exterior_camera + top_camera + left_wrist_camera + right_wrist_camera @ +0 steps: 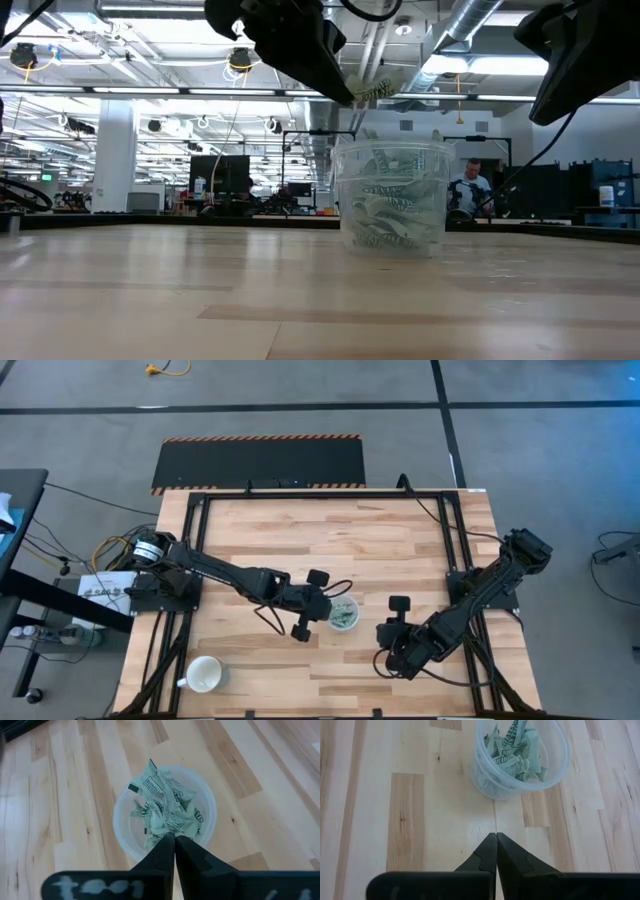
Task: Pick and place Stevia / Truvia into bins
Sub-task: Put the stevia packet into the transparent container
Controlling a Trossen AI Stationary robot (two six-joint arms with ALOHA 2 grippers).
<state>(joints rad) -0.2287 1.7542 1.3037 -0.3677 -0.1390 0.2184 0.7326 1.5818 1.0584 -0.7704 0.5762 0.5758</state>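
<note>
Sitting mid-frame on the pale wooden table (400, 540), the clear cup (344, 614) holds sachets (165, 810); left gripper (330, 610) pinches one, right gripper (392, 643) clenched empty; white mug (203, 676) lower left, person (468, 192) in the workshop behind.

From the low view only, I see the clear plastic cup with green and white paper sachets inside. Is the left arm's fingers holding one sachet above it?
Observer: Yes. The left fingers are shut on a crumpled pale green and white sachet over the round clear plastic cup.
Operator: Where is the right arm?
Observer: Its shut fingers point at bare wood beside the cup, holding nothing.
Operator: Anything else on the table?
Observer: A white handled mug near the front left corner.
</note>
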